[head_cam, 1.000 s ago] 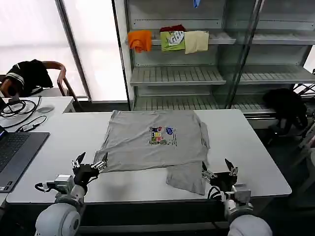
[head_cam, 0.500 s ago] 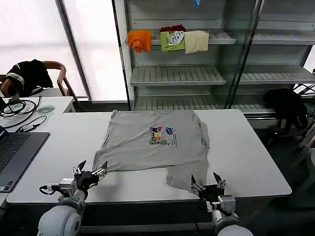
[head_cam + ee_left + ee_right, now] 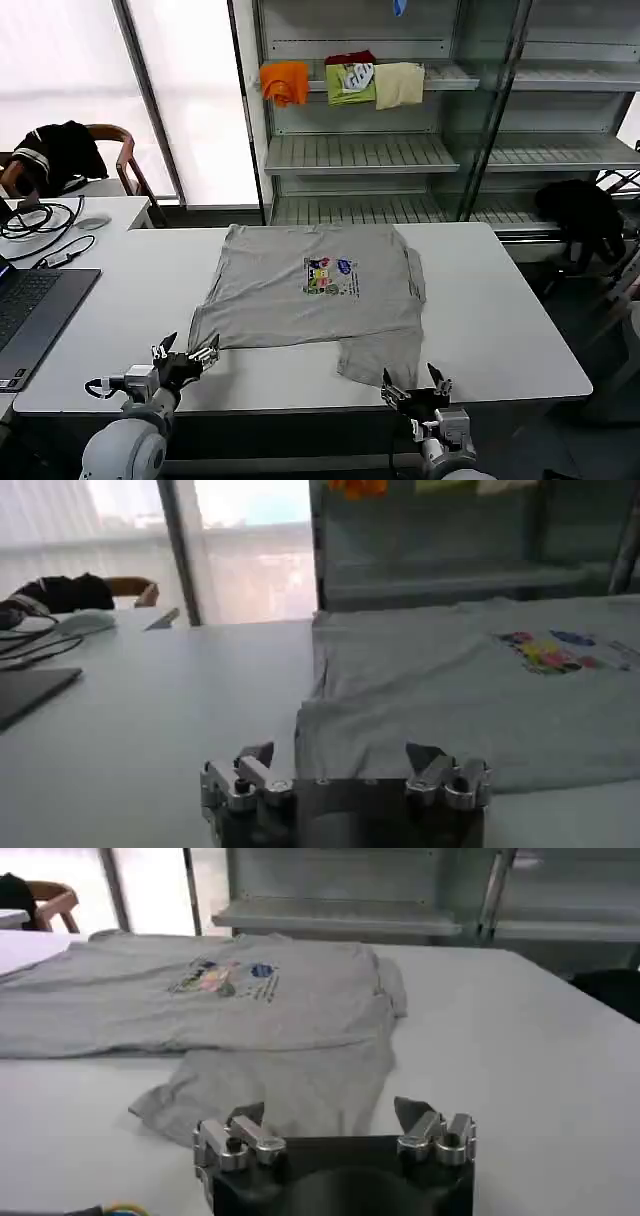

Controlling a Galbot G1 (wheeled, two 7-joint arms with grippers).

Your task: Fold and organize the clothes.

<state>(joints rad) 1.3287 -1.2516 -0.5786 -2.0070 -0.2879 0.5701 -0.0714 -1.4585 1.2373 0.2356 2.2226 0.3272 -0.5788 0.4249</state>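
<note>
Grippers are seen low at the near edge of the white table (image 3: 500,330), both with fingers spread and nothing held between them. The left gripper (image 3: 184,357) is set just short of the near left corner of the grey shirt (image 3: 300,300), apart from the cloth; in the left wrist view the same gripper (image 3: 345,770) is shown with the shirt's hem lying just ahead of it. The right gripper (image 3: 412,385) is placed at the table's near edge, just short of the sleeve flap (image 3: 380,358) that hangs toward it from the shirt's near right side; in the right wrist view that gripper (image 3: 335,1123) is faced by the flap directly ahead.

Beyond both grippers the shirt is spread flat across the middle of the table, its multicoloured chest print (image 3: 330,275) facing up and lying farther off than either gripper. Left of the left gripper, a laptop (image 3: 30,310) is set on the table. Farthest away, 4 folded cloths in orange (image 3: 285,82), red, green (image 3: 352,82) and cream (image 3: 400,85) are kept on an upper shelf of the rack (image 3: 400,150).
</note>
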